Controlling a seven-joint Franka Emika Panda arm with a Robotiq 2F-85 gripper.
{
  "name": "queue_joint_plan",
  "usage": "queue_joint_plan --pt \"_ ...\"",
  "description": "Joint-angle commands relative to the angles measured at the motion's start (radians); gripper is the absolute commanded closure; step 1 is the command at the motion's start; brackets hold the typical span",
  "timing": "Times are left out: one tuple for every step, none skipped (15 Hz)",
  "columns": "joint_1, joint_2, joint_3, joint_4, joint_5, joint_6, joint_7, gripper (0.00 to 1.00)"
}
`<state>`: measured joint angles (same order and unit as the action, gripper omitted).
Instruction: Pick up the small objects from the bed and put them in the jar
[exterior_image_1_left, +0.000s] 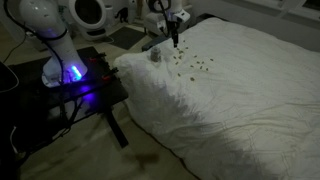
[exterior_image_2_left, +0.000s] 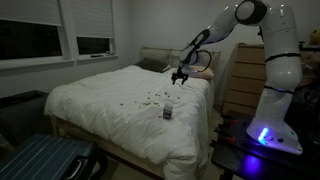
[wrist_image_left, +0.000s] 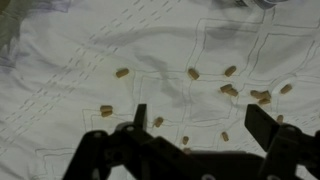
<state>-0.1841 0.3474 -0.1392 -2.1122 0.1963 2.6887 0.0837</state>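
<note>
In the wrist view the gripper stands wide open. Its two dark fingers are well apart, with white cover and a few of the small objects between them, and their roots are cut off by the lower edge. Beyond the fingers about a dozen of the small objects lie scattered on the bed. Here they show as short tan-brown bits on quilted, wrinkled cloth. One lies just beside the finger nearer the picture's left side, and a few low ones sit close against the gripper's dark body. A grey shape at the top right is cut off by the edge, and too little of it shows to name.

In both exterior views the gripper hangs above the bed, over the scattered small objects. From there they are mere dark specks, too small to count. The jar stands upright on the cover near the bed's edge, just beside the scatter and apart from the gripper. The room is dim, and what the jar holds cannot be told.
</note>
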Motion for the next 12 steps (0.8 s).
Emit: queue_joint_plan --pt "-0.002 -0.001 0.002 0.001 -0.004 -0.003 0.004 0.0" --pt "0.01 0.009 -0.007 0.013 -0.02 0.0 0.024 0.0" --pt "0.008 0.02 -0.005 0.024 -0.016 0.011 0.021 0.0" --pt "0.001 0.024 -0.004 0.035 -0.014 -0.001 0.011 0.0" --pt "-0.013 0.026 0.006 0.037 0.002 0.013 -0.015 0.0" --pt "-0.02 0.032 0.011 0.047 0.004 0.004 -0.032 0.0" --pt "-0.024 0.045 0.012 0.063 0.004 0.008 -0.039 0.0" --pt "-0.028 0.06 0.013 0.083 0.001 -0.006 -0.047 0.0" --pt "-0.028 0.086 0.007 0.115 -0.006 -0.012 -0.044 0.0" --pt "-0.031 0.107 0.008 0.14 -0.005 -0.015 -0.041 0.0" --pt "-0.033 0.129 0.009 0.171 -0.007 -0.029 -0.04 0.0" --pt "-0.035 0.153 0.011 0.203 -0.01 -0.045 -0.039 0.0"
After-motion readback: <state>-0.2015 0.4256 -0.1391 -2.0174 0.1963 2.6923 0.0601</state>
